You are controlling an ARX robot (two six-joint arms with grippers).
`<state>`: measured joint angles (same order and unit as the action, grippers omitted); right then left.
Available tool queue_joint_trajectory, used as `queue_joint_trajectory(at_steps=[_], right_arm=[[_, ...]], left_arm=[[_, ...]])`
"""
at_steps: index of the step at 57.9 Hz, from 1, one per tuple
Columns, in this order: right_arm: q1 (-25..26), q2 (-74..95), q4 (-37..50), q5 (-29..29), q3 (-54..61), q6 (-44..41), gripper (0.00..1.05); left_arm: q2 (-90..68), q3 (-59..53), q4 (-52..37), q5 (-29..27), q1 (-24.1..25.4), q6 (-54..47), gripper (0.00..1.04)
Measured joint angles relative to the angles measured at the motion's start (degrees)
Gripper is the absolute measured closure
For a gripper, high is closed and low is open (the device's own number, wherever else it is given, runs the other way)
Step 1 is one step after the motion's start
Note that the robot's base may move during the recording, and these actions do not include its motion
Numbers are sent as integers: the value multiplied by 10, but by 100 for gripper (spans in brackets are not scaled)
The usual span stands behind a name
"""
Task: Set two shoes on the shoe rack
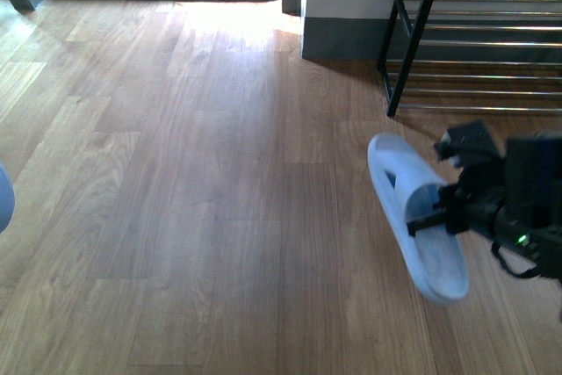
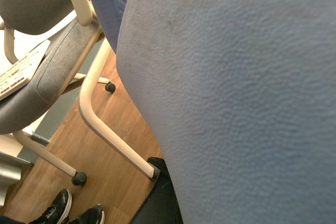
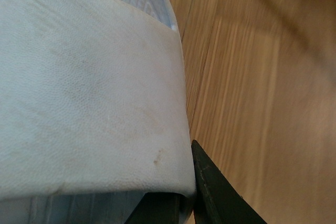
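Wooden plank floor (image 1: 176, 173): fills most of the front view, with bright glare along its far edge. Blue slide, held in the left hand: fills the left wrist view, close to the lens. Grey padded chair (image 2: 47, 72): beside it, on a cream tube frame (image 2: 100, 124) whose dark feet stand on the floor. Shoe rack (image 1: 416, 37): slanted black frame with thin silver bars, standing at the far right of the floor beside a wall corner (image 1: 338, 37) with a grey skirting; no shoe shows on the bars in view. Other shoe: a pale open-toed slide with a broad strap (image 3: 89, 87) and ribbed footbed, held lengthwise near the right edge of the floor, just in front of the rack and apart from it; it is raised off the floor. Right hand (image 1: 435, 212): black, clenched on the slide's strap, one finger (image 3: 215, 192) against the strap's edge. Pair of black trainers (image 2: 58, 208): on the floor past the chair legs. Left hand: out of the front view.
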<state>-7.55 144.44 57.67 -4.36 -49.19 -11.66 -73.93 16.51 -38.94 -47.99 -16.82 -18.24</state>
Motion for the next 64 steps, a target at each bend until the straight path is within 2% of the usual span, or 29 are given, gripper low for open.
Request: queue_joint_trajectory(at_steps=[9,21,31,39,43,64], right_arm=[[8,-250,-29,62,133,-37,103],[9,-558,-160,117,261,-68,103],[-4,-803,-282,137,325,-76,103],[-34,-1038,-425,134,379,-80,103],[-40,-1112,-451,136,391,-85,103],[-41,-1160,-456,131,392,-88,103]], left_arm=[[0,0,0,0,0,0,103],[0,0,0,0,0,0,103],[0,0,0,0,0,0,103],[0,0,0,0,0,0,103],[0,0,0,0,0,0,103],[0,0,0,0,0,0,103]])
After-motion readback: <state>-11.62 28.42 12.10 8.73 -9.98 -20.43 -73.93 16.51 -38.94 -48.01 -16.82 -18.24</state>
